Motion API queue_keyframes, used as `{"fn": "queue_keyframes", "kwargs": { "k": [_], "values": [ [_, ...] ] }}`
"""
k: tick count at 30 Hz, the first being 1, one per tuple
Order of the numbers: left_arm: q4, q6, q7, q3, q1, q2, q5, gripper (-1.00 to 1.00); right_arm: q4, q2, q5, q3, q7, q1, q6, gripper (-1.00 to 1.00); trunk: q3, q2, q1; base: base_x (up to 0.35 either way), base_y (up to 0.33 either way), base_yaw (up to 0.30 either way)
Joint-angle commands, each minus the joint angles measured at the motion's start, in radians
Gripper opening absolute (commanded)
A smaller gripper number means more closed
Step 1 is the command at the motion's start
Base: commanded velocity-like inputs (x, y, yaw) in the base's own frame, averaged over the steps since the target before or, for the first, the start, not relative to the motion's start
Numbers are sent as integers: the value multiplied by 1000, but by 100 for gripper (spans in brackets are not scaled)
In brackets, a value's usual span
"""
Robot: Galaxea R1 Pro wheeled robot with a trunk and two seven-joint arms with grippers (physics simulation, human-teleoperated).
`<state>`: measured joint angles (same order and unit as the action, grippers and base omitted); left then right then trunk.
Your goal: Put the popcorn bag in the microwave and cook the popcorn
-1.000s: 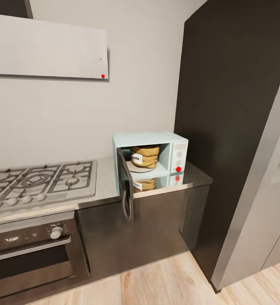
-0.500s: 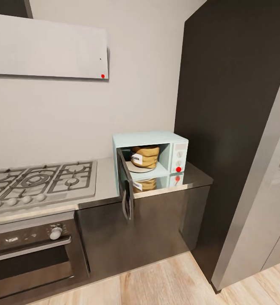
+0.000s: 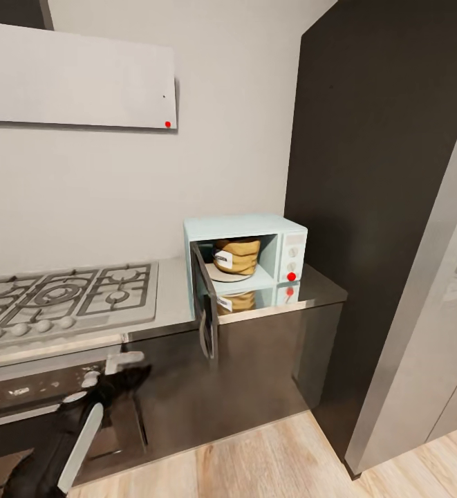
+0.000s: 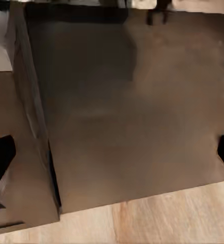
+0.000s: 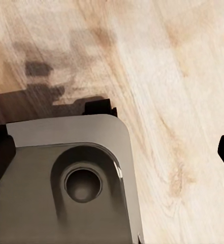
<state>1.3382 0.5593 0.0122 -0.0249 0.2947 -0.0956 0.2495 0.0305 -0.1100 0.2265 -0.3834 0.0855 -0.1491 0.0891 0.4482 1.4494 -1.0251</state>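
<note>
The pale mint-blue microwave [image 3: 245, 238] stands on the glossy grey countertop [image 3: 314, 289], its dark door [image 3: 206, 311] swung wide open past the counter's edge. Inside it, on a pale plate, sits the mustard-tan popcorn bag [image 3: 236, 255] with its white label facing out; the popcorn itself is hidden. My left gripper [image 3: 128, 369] is low at the left, in front of the oven and well below the microwave door, and open. Its fingertips frame a dark cabinet front [image 4: 132, 112] in the left wrist view. My right gripper [image 5: 112, 152] hangs open over the wooden floor [image 5: 167, 76].
A steel gas hob [image 3: 69, 297] lies left of the microwave, with a dark oven [image 3: 41, 415] beneath and a flat grey hood [image 3: 76, 79] above. A tall dark cabinet [image 3: 380, 173] walls the counter's right end. Part of my grey base [image 5: 66, 178] is below the right gripper.
My left arm has risen into the head view at the lower left, in front of the oven. The microwave, its door and the bag have not moved.
</note>
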Motion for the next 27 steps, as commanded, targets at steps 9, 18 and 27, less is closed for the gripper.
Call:
{"fn": "queue_keyframes", "kwargs": {
  "k": [9, 18, 27],
  "values": [
    [12, 17, -136, 8, 134, 74, 47, 100, 3, -1, 10, -8, 2, -1, 7, 100, 1, 1, 0, 0, 0, 0],
    [-33, -99, -173, 181, 136, 146, -14, 100, 3, 1, 12, -6, 2, -1, 7, 100, 1, 1, 0, 0, 0, 0],
    [-12, -105, -175, 185, 136, 167, -16, 100, 3, 2, 2, -9, 0, -1, 36, 100, 1, 1, 0, 0, 0, -98]
  ]
}}
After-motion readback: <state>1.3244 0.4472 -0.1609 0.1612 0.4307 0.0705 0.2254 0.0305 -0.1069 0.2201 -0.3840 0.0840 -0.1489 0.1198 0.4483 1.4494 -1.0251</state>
